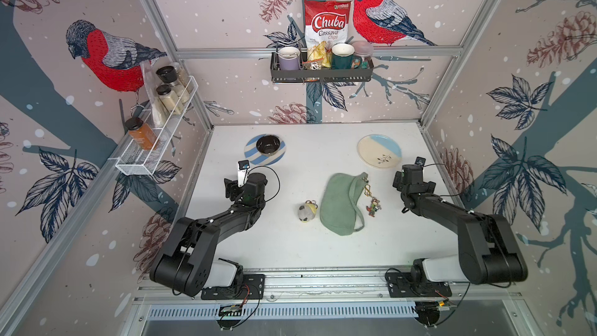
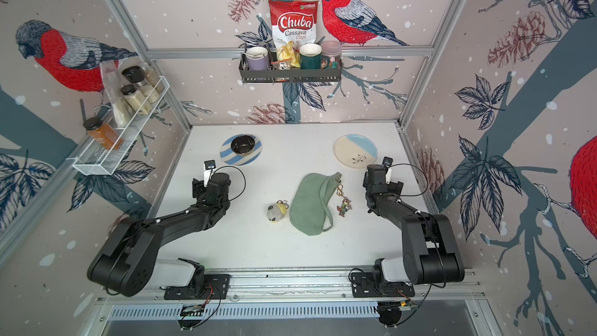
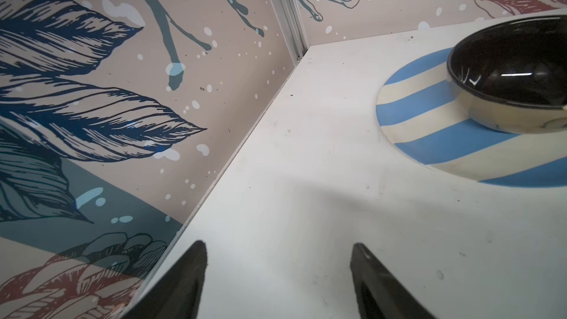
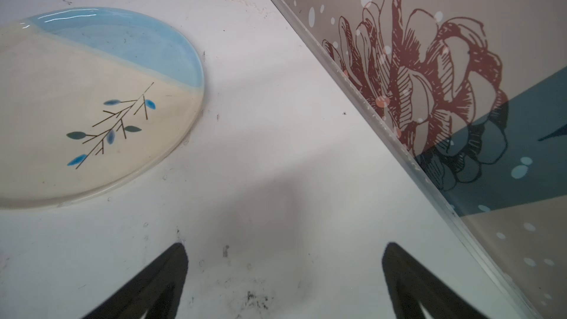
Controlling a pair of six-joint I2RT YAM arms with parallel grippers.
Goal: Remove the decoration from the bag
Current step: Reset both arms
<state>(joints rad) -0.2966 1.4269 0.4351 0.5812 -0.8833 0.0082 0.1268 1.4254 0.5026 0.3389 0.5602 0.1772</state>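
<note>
While inspecting, note left hand (image 3: 279, 247) and right hand (image 4: 285, 245) both spread apart, gripping nothing. Locate sage-green bag (image 1: 339, 205) flat on worktop (image 1: 290, 247), between both hands. Find plush charm (image 1: 306, 212) just beside bag; fox charm (image 1: 374, 205) near strap ring (image 1: 365, 176).

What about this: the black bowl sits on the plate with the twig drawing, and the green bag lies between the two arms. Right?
Not quite. The black bowl sits on the blue-striped plate, not the twig-drawing plate, as both top views show. The green bag does lie between the left arm and the right arm.
</note>
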